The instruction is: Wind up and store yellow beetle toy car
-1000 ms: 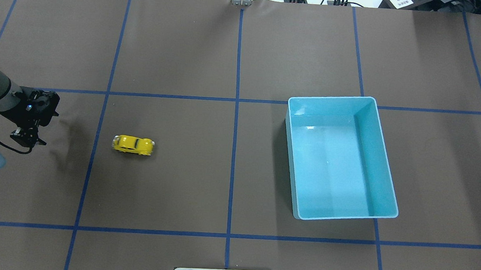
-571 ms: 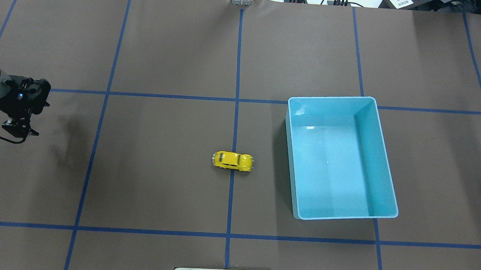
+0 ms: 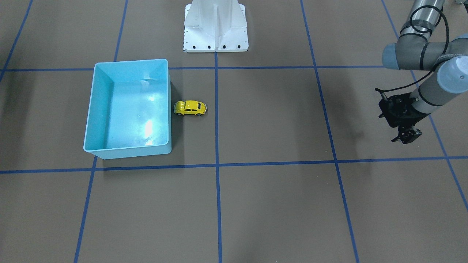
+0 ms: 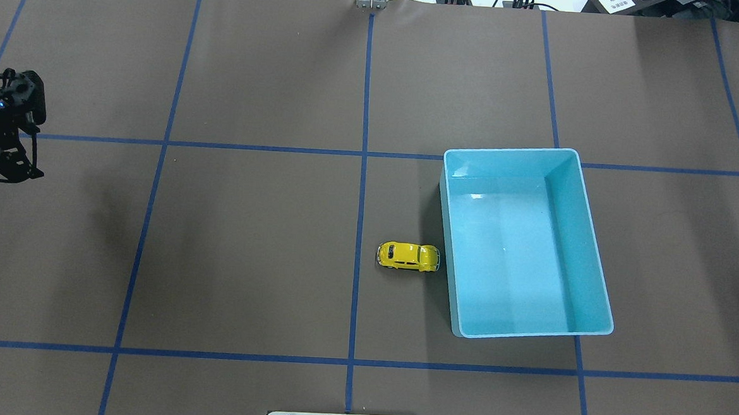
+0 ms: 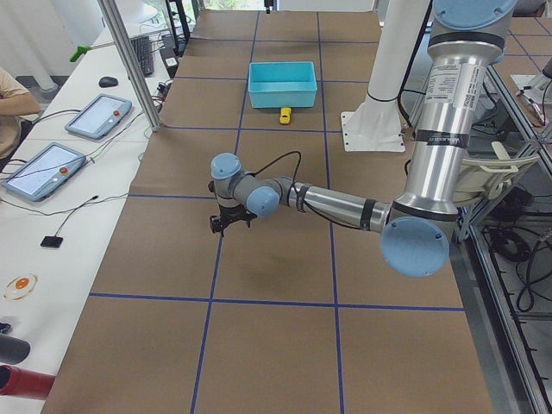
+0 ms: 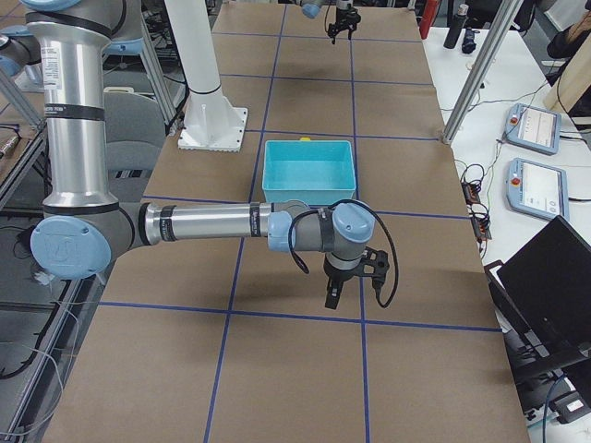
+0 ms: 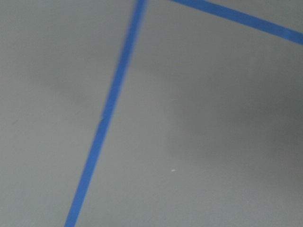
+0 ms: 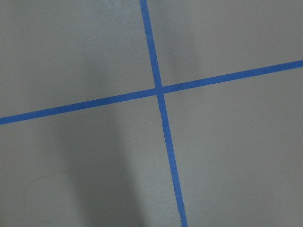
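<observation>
The yellow beetle toy car (image 4: 408, 256) stands on its wheels on the brown table, its nose right up against the left wall of the light-blue bin (image 4: 511, 150). It also shows in the front view (image 3: 190, 107) beside the bin (image 3: 128, 150). My left gripper (image 4: 14, 167) hangs open and empty at the table's far left, far from the car; it also shows in the front view (image 3: 406, 138). My right gripper (image 6: 331, 297) shows only in the exterior right view, above bare table, and it is open and empty.
The bin is empty inside. Blue tape lines (image 4: 362, 169) cross the table in a grid. The robot's white base plate (image 3: 215, 25) sits at the table's near edge. Both wrist views show only brown mat and tape.
The car has rolled to the right, from the table's left-middle across the centre line to the bin's wall. My left gripper has drawn back to the left and farther from me.
</observation>
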Controlling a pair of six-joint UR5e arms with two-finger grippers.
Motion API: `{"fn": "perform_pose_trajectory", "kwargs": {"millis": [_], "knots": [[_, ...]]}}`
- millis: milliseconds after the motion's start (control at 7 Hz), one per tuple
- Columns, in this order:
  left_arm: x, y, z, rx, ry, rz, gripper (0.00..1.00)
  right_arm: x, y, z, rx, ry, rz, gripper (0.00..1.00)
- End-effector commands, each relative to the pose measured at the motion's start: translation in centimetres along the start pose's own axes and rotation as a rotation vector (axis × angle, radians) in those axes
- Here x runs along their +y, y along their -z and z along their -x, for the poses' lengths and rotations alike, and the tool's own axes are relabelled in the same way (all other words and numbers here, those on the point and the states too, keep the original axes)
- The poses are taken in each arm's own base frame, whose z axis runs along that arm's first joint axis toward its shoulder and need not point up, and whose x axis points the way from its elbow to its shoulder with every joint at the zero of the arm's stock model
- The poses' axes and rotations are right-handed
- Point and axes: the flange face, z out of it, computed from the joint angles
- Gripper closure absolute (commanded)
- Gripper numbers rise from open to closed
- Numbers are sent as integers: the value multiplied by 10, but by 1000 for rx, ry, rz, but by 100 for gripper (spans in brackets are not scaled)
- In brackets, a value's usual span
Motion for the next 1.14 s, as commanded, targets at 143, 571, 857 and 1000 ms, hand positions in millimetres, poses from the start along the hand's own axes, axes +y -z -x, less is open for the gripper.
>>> {"fn": "perform_pose_trajectory", "kwargs": {"millis": [143, 571, 857, 1000], "knots": [[32, 71, 68, -70, 365, 5, 1, -18, 30, 66, -7, 101, -57, 0], [45, 99, 91, -96, 700, -11, 5, 25, 110, 160, -35, 224, -118, 0], [91, 132, 118, -125, 837, -43, 12, 76, 127, 250, -47, 445, -168, 0], [116, 133, 118, -37, 932, -37, 17, 88, 132, 299, -76, 546, -180, 0]]}}
